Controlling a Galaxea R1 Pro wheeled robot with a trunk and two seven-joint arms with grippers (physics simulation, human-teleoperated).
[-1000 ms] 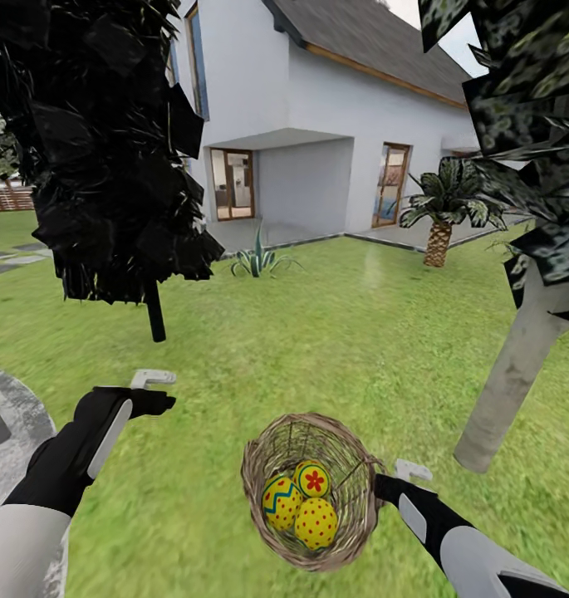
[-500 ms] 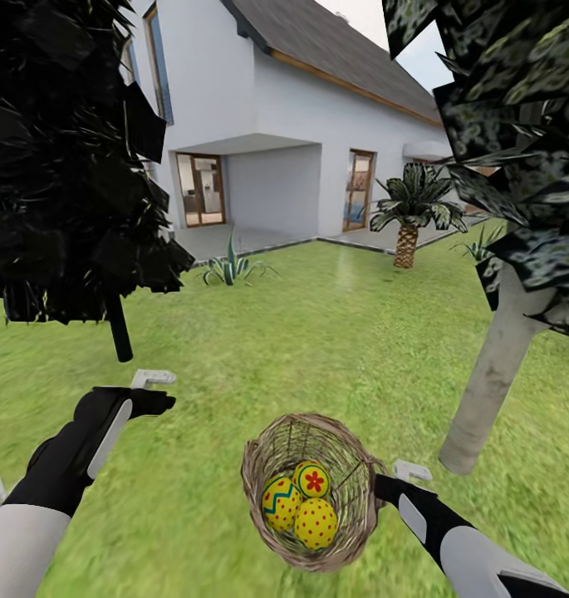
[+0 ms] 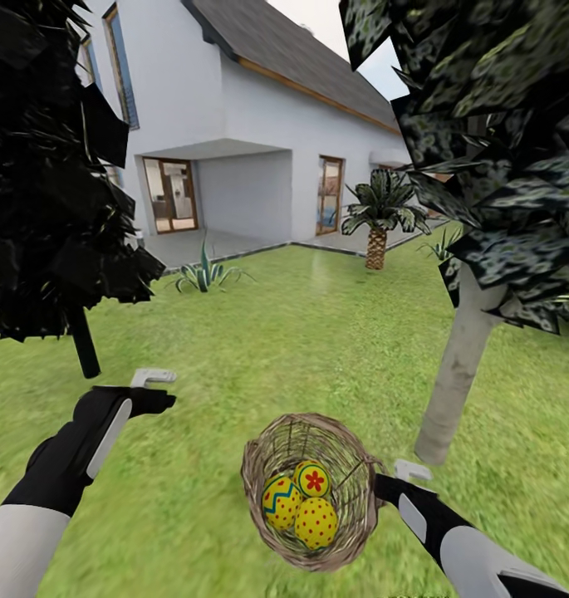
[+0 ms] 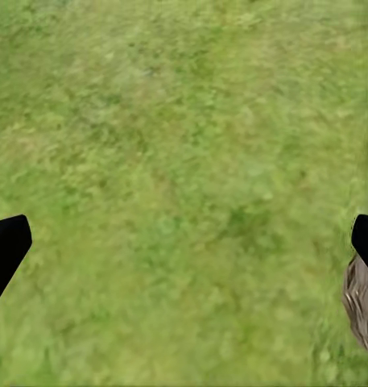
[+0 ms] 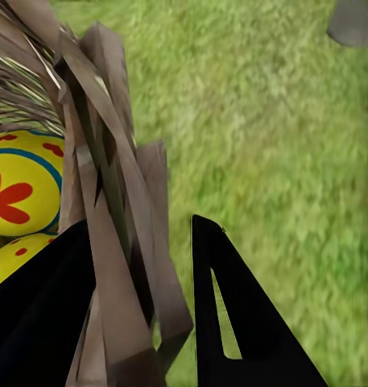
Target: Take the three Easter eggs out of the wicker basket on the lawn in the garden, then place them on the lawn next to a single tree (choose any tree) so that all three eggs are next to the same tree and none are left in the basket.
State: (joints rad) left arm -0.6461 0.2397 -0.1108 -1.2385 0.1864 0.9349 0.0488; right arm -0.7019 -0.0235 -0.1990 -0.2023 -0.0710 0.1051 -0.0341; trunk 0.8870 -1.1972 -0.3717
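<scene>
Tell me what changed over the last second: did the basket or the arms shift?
Only the view swung right: house, palm and grey-trunked tree slid left in the picture. The right gripper stays clamped on the basket rim, all three eggs inside. The left gripper stays open over the grass, holding nothing.

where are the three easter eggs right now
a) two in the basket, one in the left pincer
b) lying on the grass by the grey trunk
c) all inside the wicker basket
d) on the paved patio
c: all three Easter eggs sit inside the wicker basket, whose rim the right pincer grips, while the left pincer is open and holds nothing.
</scene>
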